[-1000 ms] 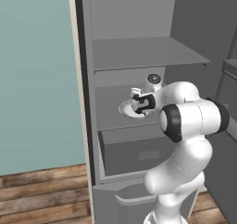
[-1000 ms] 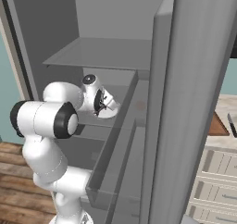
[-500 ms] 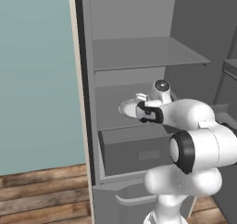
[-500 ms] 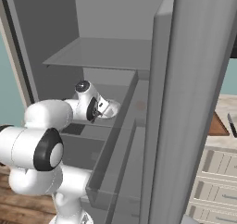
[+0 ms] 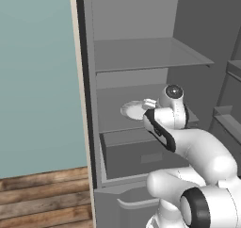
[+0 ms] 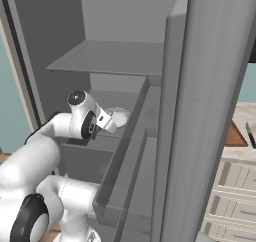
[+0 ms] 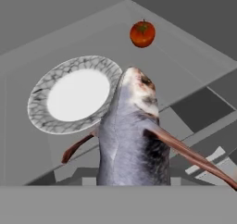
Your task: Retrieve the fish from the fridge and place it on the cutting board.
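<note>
While held: fish (image 7: 132, 140) fills the hand view's centre
Tool (image 5: 149, 105): pinching the fish, inside the fridge (image 5: 141, 57)
Plate (image 7: 74, 94): on the shelf
Tomato (image 7: 142, 34): farther back

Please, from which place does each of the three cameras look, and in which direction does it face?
Left base view: behind the arm, left side, facing the open fridge; the white arm rises at the lower right, hand near the plate.
Right base view: behind the arm, right side, facing the fridge past its door; the arm rises at the lower left.
Hand view: on the hand, looking along the gripper at the held fish, the plate and a tomato.
Shared: all show the plate on the shelf.
</note>
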